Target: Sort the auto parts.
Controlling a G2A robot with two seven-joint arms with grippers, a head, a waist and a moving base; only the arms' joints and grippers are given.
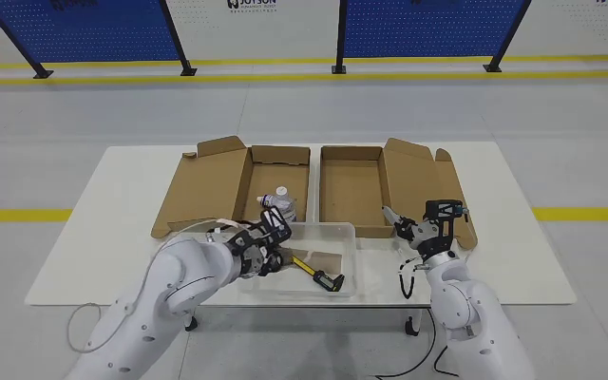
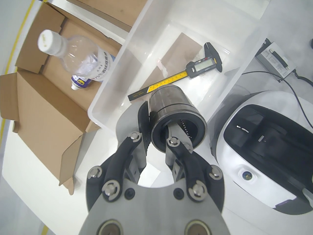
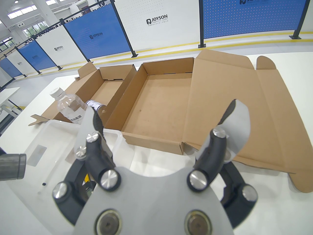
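My left gripper (image 2: 159, 133) is shut on a dark steel cylindrical bearing (image 2: 174, 110), one finger inside its bore and one outside, held above the near left corner of the clear plastic bin (image 2: 146, 23). In the top view the left gripper (image 1: 269, 249) hangs over the bin (image 1: 347, 228). A digital caliper (image 2: 195, 70) with a yellow scale lies in the bin (image 1: 318, 274). A clear bottle (image 2: 78, 57) and a small spray can (image 2: 79, 83) lie in the left cardboard box (image 1: 285, 180). My right gripper (image 3: 163, 121) is open, at the table's front right (image 1: 418, 228), before the right box (image 3: 159, 99).
Both cardboard boxes stand open with flaps spread: the left box's lid (image 1: 204, 190) to the left, the right box's lid (image 1: 418, 185) to the right. A brown card (image 2: 177, 50) lies on the bin floor. A small device with a cable (image 2: 275, 59) is below the table.
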